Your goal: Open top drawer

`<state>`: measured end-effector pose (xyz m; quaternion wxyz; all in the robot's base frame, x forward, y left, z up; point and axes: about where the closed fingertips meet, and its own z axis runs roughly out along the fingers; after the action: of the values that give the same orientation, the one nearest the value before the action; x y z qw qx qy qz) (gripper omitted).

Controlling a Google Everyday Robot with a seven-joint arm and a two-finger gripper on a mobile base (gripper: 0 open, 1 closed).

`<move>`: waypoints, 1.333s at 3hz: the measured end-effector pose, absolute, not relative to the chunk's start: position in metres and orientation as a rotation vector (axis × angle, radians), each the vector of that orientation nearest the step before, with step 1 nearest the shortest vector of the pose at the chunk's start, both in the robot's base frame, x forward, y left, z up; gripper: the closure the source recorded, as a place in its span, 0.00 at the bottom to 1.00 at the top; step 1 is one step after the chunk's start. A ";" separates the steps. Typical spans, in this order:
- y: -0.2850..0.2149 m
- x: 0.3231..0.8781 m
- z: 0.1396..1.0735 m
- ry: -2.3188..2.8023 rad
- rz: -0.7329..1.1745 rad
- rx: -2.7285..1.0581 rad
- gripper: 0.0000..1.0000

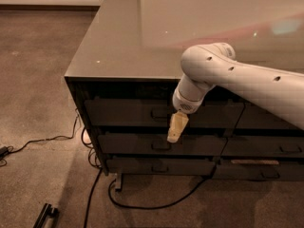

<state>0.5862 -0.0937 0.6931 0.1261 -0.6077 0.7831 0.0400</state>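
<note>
The top drawer is the wide dark front just under the counter top, in the left column, and it looks closed. Its small rectangular pull handle sits at the centre of the front. My gripper, tan and pointing down, hangs from the white arm in front of the drawers. It is just right of and slightly below the handle, over the gap between the top and second drawers. I cannot tell whether it touches the front.
Two more drawers lie below the top one, and another column stands to the right. The glossy counter top overhangs them. Black cables trail on the floor by the cabinet's base. A dark bar lies at the bottom left.
</note>
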 end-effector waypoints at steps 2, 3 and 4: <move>-0.105 0.586 0.686 2.289 0.169 -1.697 0.00; -0.110 0.600 0.678 2.278 0.136 -1.693 0.00; -0.115 0.616 0.664 2.266 0.120 -1.691 0.00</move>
<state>0.6161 -0.1146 0.6642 0.1550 -0.5903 0.7910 0.0420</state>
